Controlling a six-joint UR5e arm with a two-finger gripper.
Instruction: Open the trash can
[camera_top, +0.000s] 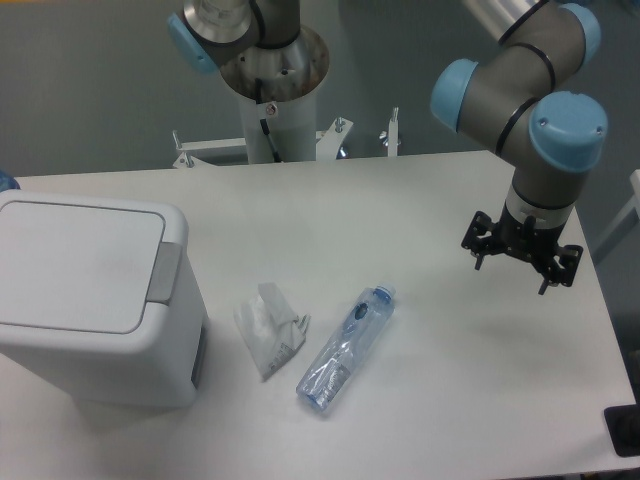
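Observation:
The trash can (95, 330) is a large white boxy bin at the table's left side. Its flat white lid (75, 265) lies shut, and a grey push bar (165, 271) runs along the lid's right edge. My gripper (522, 252) hangs over the right side of the table, far from the bin, pointing down. Its black body and fingers show beneath the wrist. The fingers are wide apart. Nothing is seen in its hold.
A crumpled white tissue (268, 328) lies just right of the bin. A clear plastic bottle (346, 350) with a blue cap lies on its side beside the tissue. The arm's base column (272, 100) stands at the table's back edge.

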